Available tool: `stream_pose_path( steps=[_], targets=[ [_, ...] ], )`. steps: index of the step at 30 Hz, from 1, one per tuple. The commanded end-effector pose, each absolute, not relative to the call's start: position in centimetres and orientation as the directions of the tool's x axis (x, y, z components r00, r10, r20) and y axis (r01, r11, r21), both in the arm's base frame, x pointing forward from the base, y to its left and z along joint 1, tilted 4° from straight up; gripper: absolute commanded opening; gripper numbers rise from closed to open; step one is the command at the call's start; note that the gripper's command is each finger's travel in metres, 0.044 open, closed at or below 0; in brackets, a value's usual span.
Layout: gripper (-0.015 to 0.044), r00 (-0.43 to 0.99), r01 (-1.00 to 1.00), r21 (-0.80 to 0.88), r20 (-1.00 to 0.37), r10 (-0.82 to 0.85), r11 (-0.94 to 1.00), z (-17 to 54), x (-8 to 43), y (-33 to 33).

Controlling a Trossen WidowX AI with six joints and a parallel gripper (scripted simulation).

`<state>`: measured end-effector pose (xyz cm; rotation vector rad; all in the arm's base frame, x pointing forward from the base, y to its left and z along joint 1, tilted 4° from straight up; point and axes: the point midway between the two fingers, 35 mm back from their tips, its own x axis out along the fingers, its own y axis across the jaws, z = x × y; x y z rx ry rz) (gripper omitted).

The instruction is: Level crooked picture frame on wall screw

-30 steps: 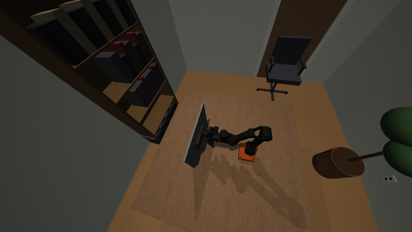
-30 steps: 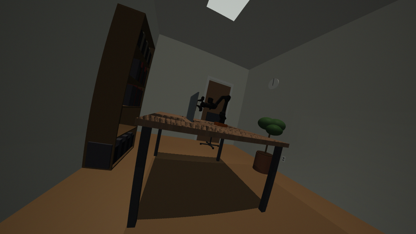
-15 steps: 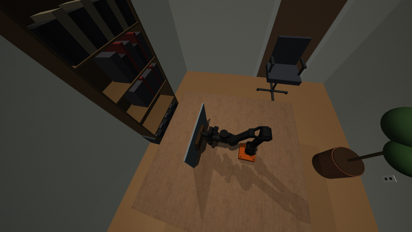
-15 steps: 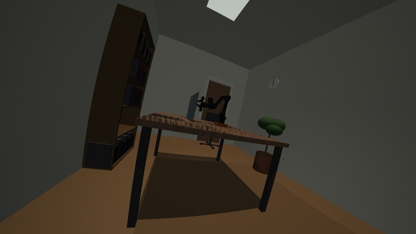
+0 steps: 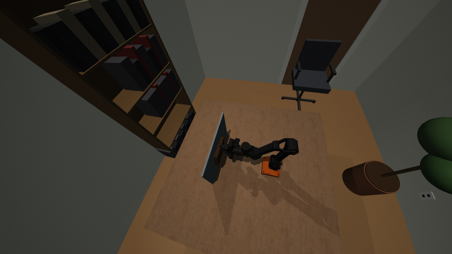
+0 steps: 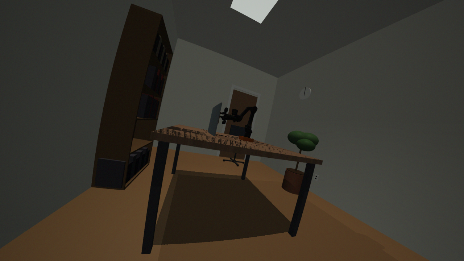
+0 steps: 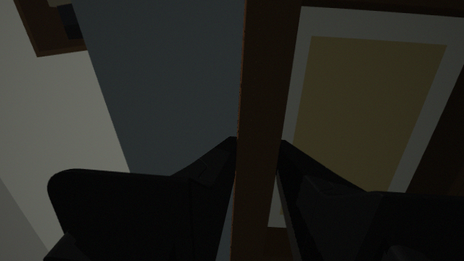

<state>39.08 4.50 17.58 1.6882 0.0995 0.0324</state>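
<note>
The brown picture frame (image 5: 216, 158) (image 7: 262, 72), with a pale mat and a yellow picture, hangs on the upright blue-grey panel (image 5: 209, 167) (image 6: 213, 118) (image 7: 163, 72). My gripper (image 5: 221, 147) (image 6: 220, 116) (image 7: 256, 146) is shut on one border of the frame: in the wrist view one black finger lies against its outer edge and the other against its inner edge, over the mat. The frame's lower part shows between and behind the fingers. The screw and the notched strip are hidden. From these views I cannot tell how far the frame is from level.
The panel stands on the wooden table (image 5: 268, 123) (image 6: 265, 150). My arm reaches to it from the orange base (image 5: 267, 170) (image 6: 245, 139). A bookcase (image 5: 164, 129) (image 6: 113, 97) stands beyond the panel. An office chair (image 5: 311, 78) and a potted plant (image 5: 357, 180) (image 6: 291, 181) stand on the floor.
</note>
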Motion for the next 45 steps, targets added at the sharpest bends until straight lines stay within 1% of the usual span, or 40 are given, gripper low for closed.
stream_pose_path(
  steps=[1, 45],
  targets=[
    [0.0000, 0.995, 0.047, 0.992, -0.036, 0.088, -0.116, 17.6, 39.1, 4.5],
    [0.0000, 0.995, 0.046, 0.992, -0.036, 0.088, -0.116, 18.8, 39.1, 4.4]
  ],
)
